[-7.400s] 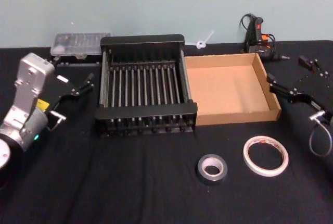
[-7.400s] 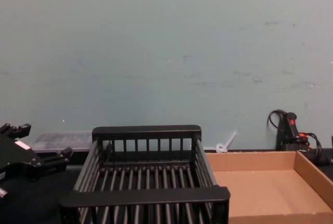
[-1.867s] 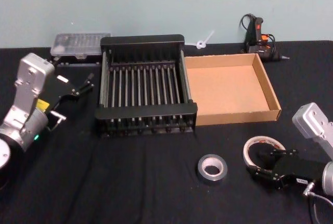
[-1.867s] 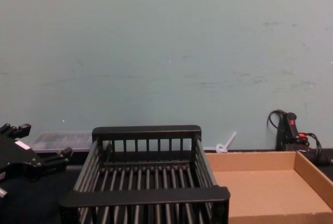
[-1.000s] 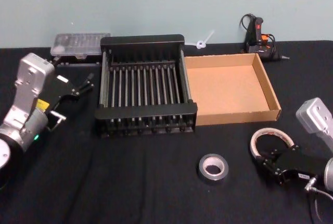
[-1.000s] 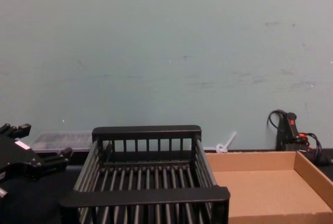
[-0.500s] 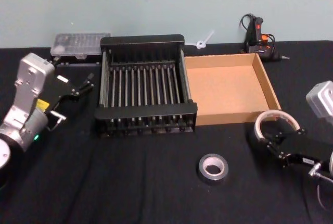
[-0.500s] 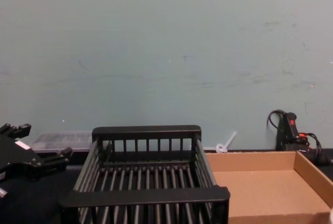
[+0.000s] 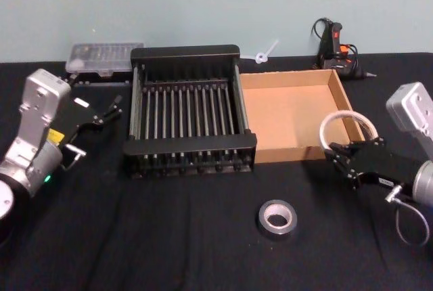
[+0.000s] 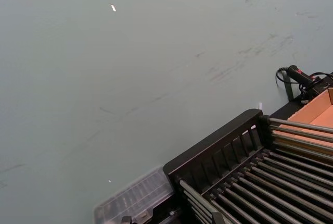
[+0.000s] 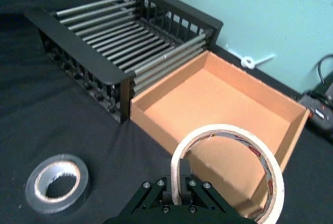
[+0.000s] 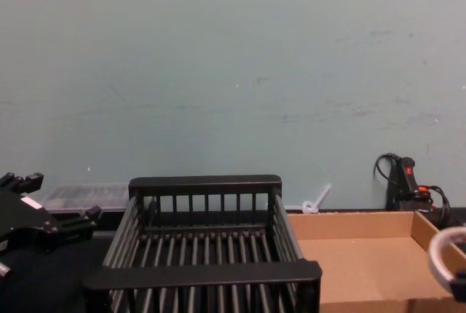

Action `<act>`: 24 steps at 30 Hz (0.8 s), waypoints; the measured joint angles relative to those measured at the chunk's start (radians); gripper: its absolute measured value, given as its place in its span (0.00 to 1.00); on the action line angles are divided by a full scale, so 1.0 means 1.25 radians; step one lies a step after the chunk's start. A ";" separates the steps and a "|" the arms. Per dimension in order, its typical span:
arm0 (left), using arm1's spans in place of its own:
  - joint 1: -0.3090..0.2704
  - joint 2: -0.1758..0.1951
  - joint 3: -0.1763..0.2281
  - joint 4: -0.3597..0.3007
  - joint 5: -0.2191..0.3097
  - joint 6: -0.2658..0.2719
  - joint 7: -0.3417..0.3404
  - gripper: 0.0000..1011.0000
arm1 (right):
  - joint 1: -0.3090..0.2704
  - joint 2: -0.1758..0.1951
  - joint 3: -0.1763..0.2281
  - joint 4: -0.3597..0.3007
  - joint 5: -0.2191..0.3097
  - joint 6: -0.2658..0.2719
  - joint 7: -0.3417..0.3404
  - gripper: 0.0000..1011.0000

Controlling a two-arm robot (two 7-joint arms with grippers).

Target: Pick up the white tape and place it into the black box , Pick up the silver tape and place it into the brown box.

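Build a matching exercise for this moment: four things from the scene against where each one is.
Things:
1. white tape
2. silver tape
3. black box
4. left gripper

Places:
A. lying on the table in front of the boxes
B. parked left of the black box
C. held in the right gripper, at the brown box's right front corner
D. left of the brown box, beside it

Pairs: 1-C, 2-A, 3-D, 4-B

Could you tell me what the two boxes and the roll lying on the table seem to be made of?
Brown box: matte cardboard, thin folded walls. Black box: probably moulded plastic, with grey, likely metal, bars. Silver tape: dull grey, possibly duct tape.
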 joint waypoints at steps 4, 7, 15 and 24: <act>0.000 0.000 0.000 0.000 0.000 0.000 0.000 0.99 | 0.033 -0.022 -0.015 0.020 -0.018 -0.011 0.008 0.09; 0.000 0.000 0.000 0.000 0.000 0.000 0.000 0.99 | 0.054 -0.037 -0.024 0.035 -0.028 -0.018 0.013 0.09; 0.000 0.000 0.000 0.000 0.000 0.000 0.000 0.99 | 0.117 -0.076 -0.052 0.077 -0.047 -0.030 0.035 0.09; 0.000 0.000 0.000 0.000 0.000 0.000 0.000 0.99 | 0.167 -0.113 -0.079 0.113 -0.049 -0.040 0.054 0.09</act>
